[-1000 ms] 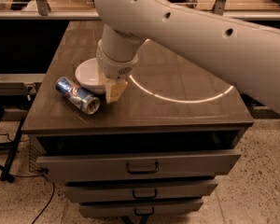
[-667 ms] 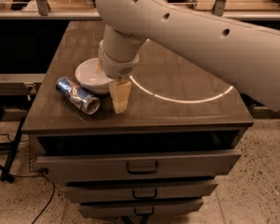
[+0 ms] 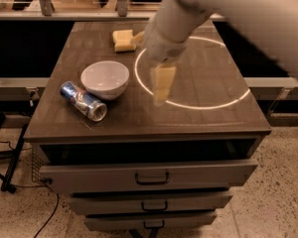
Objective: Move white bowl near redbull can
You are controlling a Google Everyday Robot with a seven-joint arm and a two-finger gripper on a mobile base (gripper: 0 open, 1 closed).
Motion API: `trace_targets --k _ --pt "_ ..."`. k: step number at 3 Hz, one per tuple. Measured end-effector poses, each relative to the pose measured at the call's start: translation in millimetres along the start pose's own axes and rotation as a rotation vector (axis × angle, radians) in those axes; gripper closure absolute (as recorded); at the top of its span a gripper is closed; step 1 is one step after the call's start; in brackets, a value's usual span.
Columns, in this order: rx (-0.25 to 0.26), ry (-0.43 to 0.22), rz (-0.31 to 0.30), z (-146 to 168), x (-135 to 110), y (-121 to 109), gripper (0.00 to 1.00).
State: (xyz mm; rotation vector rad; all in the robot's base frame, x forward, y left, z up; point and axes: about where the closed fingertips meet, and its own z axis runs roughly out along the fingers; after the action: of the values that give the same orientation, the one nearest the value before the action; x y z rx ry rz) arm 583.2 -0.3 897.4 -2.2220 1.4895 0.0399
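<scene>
Your bowl (image 3: pixel 105 77) sits upright, mouth up, on the left half of the tabletop (image 3: pixel 208 120), about midway between the back and front edges. The can (image 3: pixel 83 101) lies on its side just beside it, toward the front-left corner. I can't tell whether the two touch. The can's long axis runs on a diagonal, from the left edge down toward the front edge. Its silver top points at the front edge, slightly to the right, and the blue end faces the left edge.

Your gripper (image 3: pixel 162 85) hangs over the middle of the top, right of the bowl and clear of it, above the left arc of the light ring (image 3: pixel 208 104). It's smeared, but it is released. The arm (image 3: pixel 228 14) comes in from the back-right corner.

A sponge (image 3: pixel 123 40) lies near the back edge, well apart from the bowl. The drawers (image 3: pixel 151 175) below the front edge sit slightly pulled out.
</scene>
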Motion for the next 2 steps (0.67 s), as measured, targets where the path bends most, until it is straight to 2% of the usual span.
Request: trace_targets --k 1,2 --pt "0.088 -0.07 0.079 -63 38 -1 0.0" --pt "0.226 -0.246 0.221 -123 103 -4 0.0"
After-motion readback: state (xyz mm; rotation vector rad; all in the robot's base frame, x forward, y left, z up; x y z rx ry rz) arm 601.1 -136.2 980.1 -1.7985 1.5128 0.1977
